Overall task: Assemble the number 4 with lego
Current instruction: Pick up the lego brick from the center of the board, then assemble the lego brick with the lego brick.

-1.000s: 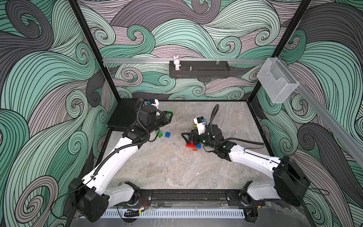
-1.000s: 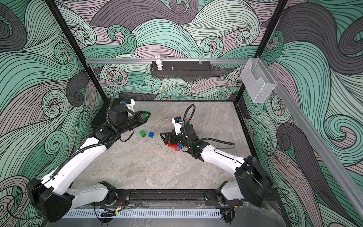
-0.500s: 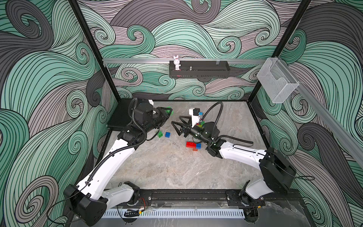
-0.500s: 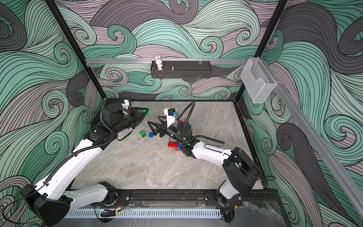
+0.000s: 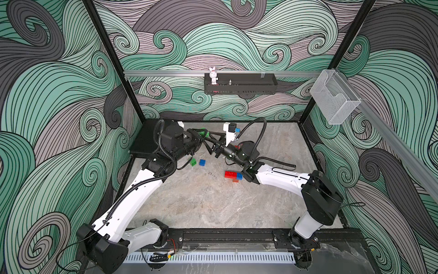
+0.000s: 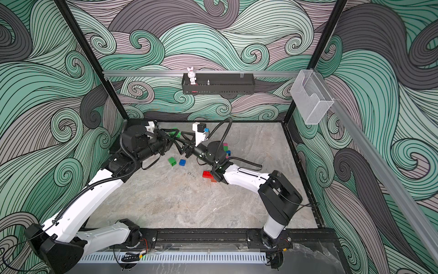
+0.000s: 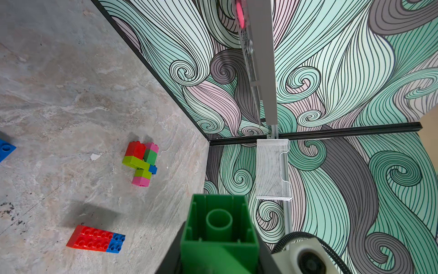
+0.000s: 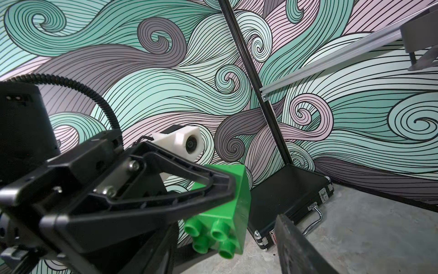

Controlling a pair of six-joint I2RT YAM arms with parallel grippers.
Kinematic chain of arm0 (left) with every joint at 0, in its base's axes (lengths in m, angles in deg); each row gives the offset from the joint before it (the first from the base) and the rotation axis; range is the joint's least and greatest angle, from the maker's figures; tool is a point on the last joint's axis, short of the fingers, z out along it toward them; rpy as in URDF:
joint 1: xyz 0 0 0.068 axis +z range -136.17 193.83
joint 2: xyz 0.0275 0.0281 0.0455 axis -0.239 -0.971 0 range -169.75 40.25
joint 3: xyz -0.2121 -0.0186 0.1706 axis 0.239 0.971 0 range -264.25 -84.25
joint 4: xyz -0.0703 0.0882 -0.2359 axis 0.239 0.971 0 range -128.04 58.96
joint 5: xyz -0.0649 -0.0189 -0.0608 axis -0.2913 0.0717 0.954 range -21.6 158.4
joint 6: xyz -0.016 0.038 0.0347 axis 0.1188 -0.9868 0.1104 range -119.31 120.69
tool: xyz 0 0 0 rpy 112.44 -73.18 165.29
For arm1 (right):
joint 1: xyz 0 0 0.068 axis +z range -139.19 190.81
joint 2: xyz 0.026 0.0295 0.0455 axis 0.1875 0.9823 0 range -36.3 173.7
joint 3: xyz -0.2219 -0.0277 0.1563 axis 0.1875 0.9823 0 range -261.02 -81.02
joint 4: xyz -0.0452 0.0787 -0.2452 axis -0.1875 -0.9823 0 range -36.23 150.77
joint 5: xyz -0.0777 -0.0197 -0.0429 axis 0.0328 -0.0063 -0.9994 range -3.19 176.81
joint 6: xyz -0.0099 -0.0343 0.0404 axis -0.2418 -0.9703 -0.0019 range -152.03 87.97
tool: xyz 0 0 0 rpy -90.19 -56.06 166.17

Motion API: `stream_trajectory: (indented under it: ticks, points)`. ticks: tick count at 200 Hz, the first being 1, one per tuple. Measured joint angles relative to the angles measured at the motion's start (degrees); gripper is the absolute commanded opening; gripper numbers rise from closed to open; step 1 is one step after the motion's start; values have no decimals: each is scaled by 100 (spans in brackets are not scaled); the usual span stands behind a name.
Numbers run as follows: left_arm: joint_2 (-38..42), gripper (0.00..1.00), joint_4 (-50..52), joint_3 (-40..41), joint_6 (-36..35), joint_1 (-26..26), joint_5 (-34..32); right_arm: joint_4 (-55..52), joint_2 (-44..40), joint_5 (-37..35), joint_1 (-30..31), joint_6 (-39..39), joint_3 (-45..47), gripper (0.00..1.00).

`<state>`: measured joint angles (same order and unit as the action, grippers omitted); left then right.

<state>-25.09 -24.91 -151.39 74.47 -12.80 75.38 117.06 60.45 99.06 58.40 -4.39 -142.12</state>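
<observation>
Over at the back of the table the two arms meet nose to nose. The left gripper is clamped on a green brick and holds it up in the air, clear of the surface. The brick sits at the tips of the fingers, with its hollow underside facing the left wrist camera and its studs pointing away. The right gripper is right up against it with its jaws apart. One of its fingers shows just beside the brick without touching it, and I cannot tell where the other one stands. The rest of the lego lies on the table. A second green brick and a blue brick sit side by side below the grippers. A red-and-blue slab lies flat near the right arm's wrist. A cluster of red, lime, pink, green and blue bricks, pressed together, rests nearer the right wall, partly hidden behind the right arm in both top views. A black case lies in the back left corner.
</observation>
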Motion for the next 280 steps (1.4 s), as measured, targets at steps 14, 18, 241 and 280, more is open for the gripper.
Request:
stream_trajectory:
  ticks: [14, 18, 241, 280]
  points:
    - [0, 0, -22, 15, 46, 0, 28, -9, 79, 48, 13, -44, -90, 61]
    - [0, 0, -28, 22, 57, 0, 35, -17, 96, 55, 17, -66, -120, 60]
    - [-2199, 99, 1620, -332, -3694, 31, -197, -10264, -2253, -24, -1370, -2951, -664, 0]
    - [-3082, 99, 2269, -643, -3928, 31, 339, -11615, -949, 13, -1318, -4599, -1825, 0]
